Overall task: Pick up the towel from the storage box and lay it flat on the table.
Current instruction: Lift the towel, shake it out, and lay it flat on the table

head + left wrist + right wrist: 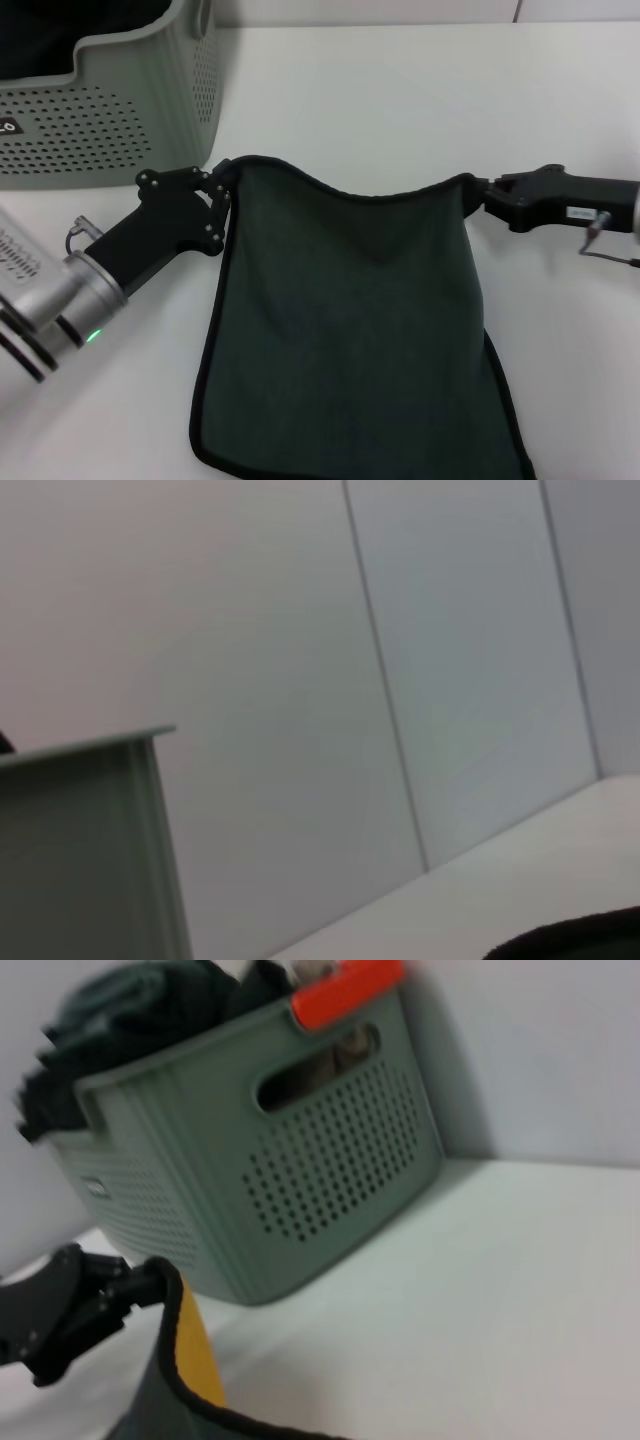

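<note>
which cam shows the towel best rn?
Head view: nearly the whole towel shows, green side up, stretched between the left end effector and right end effector. Right wrist shows only a corner with yellow underside; left wrist only a dark sliver.

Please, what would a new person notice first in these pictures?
First, the dark green towel with black stitched border, stretched between the left gripper and the right gripper, each shut on a top corner, above the white table. Then the pale grey-green perforated storage box, at the far left.
</note>
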`<action>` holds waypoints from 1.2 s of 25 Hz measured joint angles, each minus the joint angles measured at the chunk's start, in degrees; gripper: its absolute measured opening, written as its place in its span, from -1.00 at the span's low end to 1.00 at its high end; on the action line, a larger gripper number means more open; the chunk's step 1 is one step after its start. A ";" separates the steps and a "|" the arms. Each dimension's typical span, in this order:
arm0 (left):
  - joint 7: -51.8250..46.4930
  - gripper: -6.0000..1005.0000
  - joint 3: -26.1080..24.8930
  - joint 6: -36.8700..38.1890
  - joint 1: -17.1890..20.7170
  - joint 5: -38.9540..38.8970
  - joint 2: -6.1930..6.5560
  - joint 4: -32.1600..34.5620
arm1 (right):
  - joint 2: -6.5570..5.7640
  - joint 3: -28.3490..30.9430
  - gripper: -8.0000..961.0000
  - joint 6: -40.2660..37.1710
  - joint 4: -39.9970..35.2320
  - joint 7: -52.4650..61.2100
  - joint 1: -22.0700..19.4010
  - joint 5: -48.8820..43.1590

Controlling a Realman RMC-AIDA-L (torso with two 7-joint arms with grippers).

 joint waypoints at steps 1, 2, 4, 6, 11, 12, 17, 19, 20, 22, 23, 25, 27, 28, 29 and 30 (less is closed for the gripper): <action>0.75 -0.96 -0.01 -0.87 0.00 -0.33 -0.07 0.38 | 0.05 -1.66 -0.87 1.71 0.52 0.21 0.67 0.37; 1.57 -0.96 -0.01 -1.96 0.01 -0.71 -0.18 0.88 | 0.09 -3.48 -0.87 3.25 1.07 0.41 1.40 0.86; 3.21 -0.96 -0.13 -2.95 0.18 -1.71 -0.25 1.55 | 0.12 -6.50 -0.87 5.76 1.94 0.58 2.52 2.13; 5.01 -0.96 -0.35 -3.41 0.46 -3.48 -0.36 1.90 | 0.11 -9.86 -0.86 9.45 2.27 0.60 3.26 4.09; 7.97 -0.96 -0.48 -3.60 1.19 -7.16 -0.31 2.03 | 0.11 -17.97 -0.86 18.68 0.89 0.61 4.06 8.30; 8.79 -0.96 -0.49 -3.68 1.32 -7.64 -0.30 2.06 | 0.11 -19.40 -0.86 20.27 0.44 0.63 4.15 8.97; 13.25 -0.96 -0.39 -6.11 1.50 -8.07 -0.39 2.20 | 0.11 -23.89 -0.86 24.35 -0.57 0.84 4.83 10.47; 15.14 -0.96 -0.15 -7.99 1.54 -7.81 -0.42 2.82 | 0.11 -25.45 -0.86 25.37 -1.04 0.87 4.88 10.51; 15.97 -0.96 -0.10 -8.91 1.60 -7.70 -0.43 3.26 | 0.11 -25.99 -0.86 25.59 -1.18 0.88 4.89 10.51; 18.10 -0.96 -0.06 -11.45 1.73 -7.60 -0.44 4.47 | 0.11 -26.82 -0.86 25.64 -1.54 0.88 4.75 10.52; 19.39 -0.96 -0.06 -12.94 1.80 -7.60 -0.44 5.22 | 0.11 -27.16 -0.86 25.61 -1.87 0.89 4.57 10.52; 22.41 -0.96 -0.05 -16.06 1.95 -7.59 -0.46 6.84 | 0.11 -27.79 -0.86 25.57 -2.87 0.89 4.00 10.53; 24.54 -0.96 -0.14 -17.94 2.04 -7.74 -0.51 7.95 | 0.11 -28.10 -0.86 25.58 -3.60 0.90 3.48 10.68; 25.53 -0.96 -0.25 -18.71 2.05 -7.92 -0.54 8.45 | 0.11 -28.24 -0.86 25.61 -4.08 0.91 3.09 10.88; 26.11 -0.96 -0.35 -19.21 2.05 -8.07 -0.55 8.69 | 0.11 -28.30 -0.86 25.64 -4.33 0.91 2.91 10.98; 26.78 -0.96 -0.42 -19.69 2.01 -8.20 -0.56 9.01 | 0.11 -28.35 -0.86 25.69 -4.80 0.92 2.48 11.13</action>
